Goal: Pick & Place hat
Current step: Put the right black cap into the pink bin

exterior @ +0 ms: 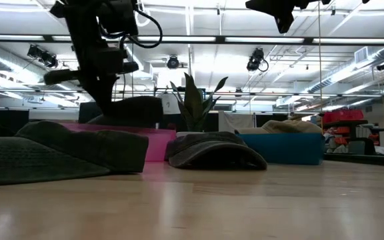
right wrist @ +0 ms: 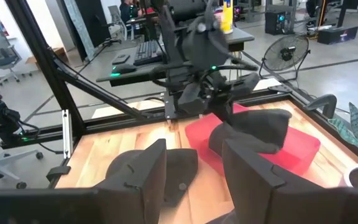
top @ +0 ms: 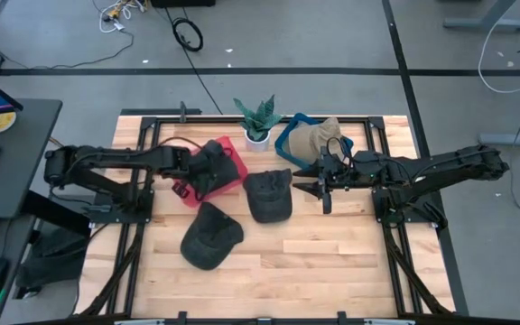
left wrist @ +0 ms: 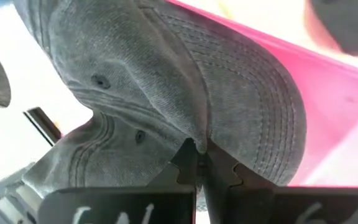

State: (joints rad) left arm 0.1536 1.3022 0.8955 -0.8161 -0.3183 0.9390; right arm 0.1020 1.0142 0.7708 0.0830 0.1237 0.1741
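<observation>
- The wooden table [top: 332, 262] carries everything; a red bin [top: 233, 171] and a blue bin [top: 287, 135] are set toward its far edge, with a potted plant [top: 258, 122] between them.
- A tan hat [top: 319, 137] is seen already lying in the blue bin.
- Two dark caps remain loose on the boards: one [top: 211, 236] toward the near left, one [top: 269, 195] at the middle of the table.
- A third dark cap, the held hat [left wrist: 166, 93], is pinched by the brim in the clenched left gripper [left wrist: 199, 163] and is hung over the red bin.
- The right gripper [top: 325, 185] is held spread and empty above the table, just beside the middle cap.
- The placing step is judged to be in hand; next, the left fingers need to be released so the hat is dropped inside the red bin.
</observation>
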